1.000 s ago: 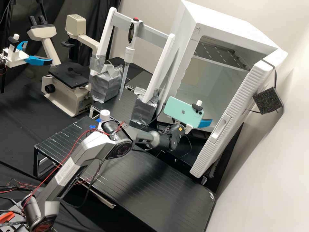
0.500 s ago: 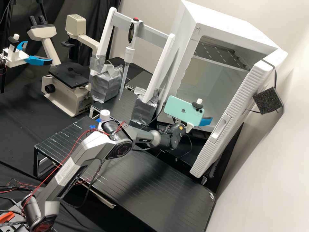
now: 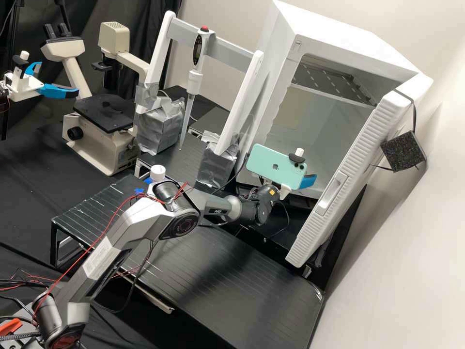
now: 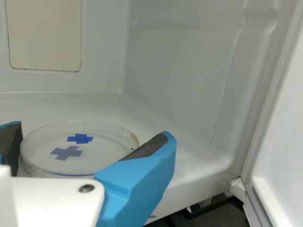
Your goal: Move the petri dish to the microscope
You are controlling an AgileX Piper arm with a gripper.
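The hand [image 4: 89, 133] is closed, fingers either side of the petri dish [image 4: 97, 156]! Light, stiff, probably slippery and crackable: pinch opposite side walls, gently, lid level.

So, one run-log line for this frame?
tool: closed around petri dish | dish: on white cabinet floor | door: open | move to microscope: not done

The black cloth-covered desk [image 3: 29, 194] bears a beige microscope [image 3: 104, 151] and a low black ribbed stand [image 3: 242, 286]; a clear round petri dish [image 4: 102, 158] rests on the white cabinet floor [image 4: 85, 106].
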